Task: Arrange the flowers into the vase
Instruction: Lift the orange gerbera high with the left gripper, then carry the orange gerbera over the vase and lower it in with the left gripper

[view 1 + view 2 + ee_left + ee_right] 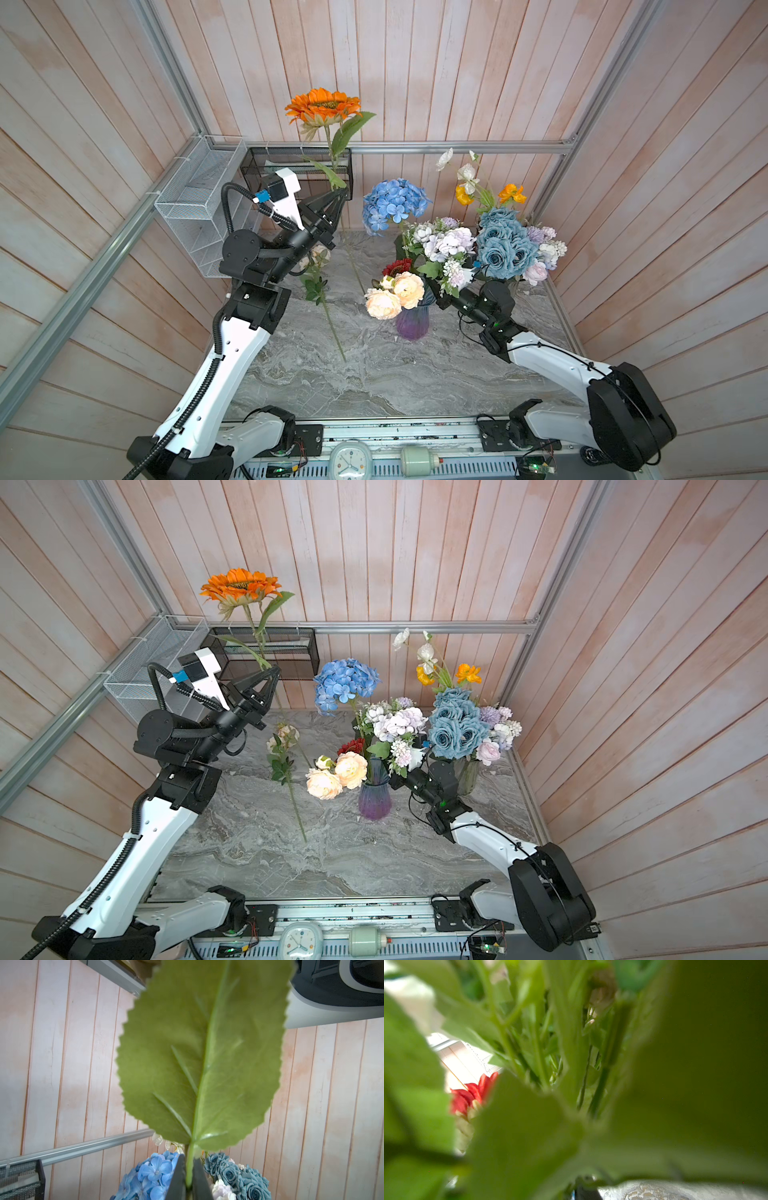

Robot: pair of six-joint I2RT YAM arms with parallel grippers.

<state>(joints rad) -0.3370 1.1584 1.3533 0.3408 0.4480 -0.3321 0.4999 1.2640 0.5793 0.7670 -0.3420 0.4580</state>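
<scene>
sunflower (322, 104), an artificial one with an orange head and a long green stem, is pinched just under a broad serrated green leaf (199, 1053) by the left end effector (343, 192), whose jaws are closed tight on the stem. it is held upright, high over the back left of the grey marble table (374, 382), in front of a black mesh basket (266, 166) and well apart from the vases. the right end effector (432, 289) is buried in leaves at the neck of the ribbed purple glass vase (412, 324); whether it is open or grips anything i cannot tell. peach roses (395, 293), a blue hydrangea (392, 203) and lilac-white clusters (451, 243) seem to stand in that vase; dusty-blue roses (498, 245) fill a clear glass vase (467, 777) beside it. one pale-headed stem (328, 307) lies loose on the table. the step in hand looks like carrying the sunflower over. next it should swing right and descend so the stem's tip finds a gap in a crowded mouth, without tipping the vase.
</scene>
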